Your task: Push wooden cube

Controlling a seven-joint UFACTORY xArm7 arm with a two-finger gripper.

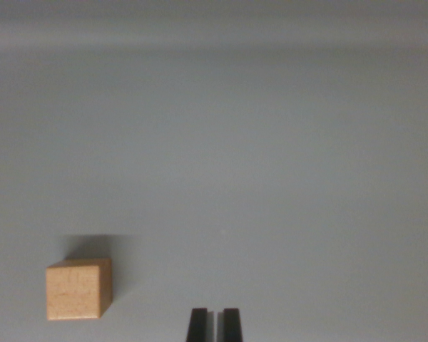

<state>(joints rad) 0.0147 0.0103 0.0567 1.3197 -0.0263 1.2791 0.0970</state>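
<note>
A small light wooden cube rests on the plain grey surface at the lower left of the wrist view. My gripper shows at the bottom edge as two black fingertips standing side by side with only a thin slit between them, so it is shut on nothing. The cube lies apart from the fingertips, toward the wrist view's left, with a clear gap between them.
A faint darker band runs across the top of the view where the surface ends or turns. Nothing else stands on the grey surface.
</note>
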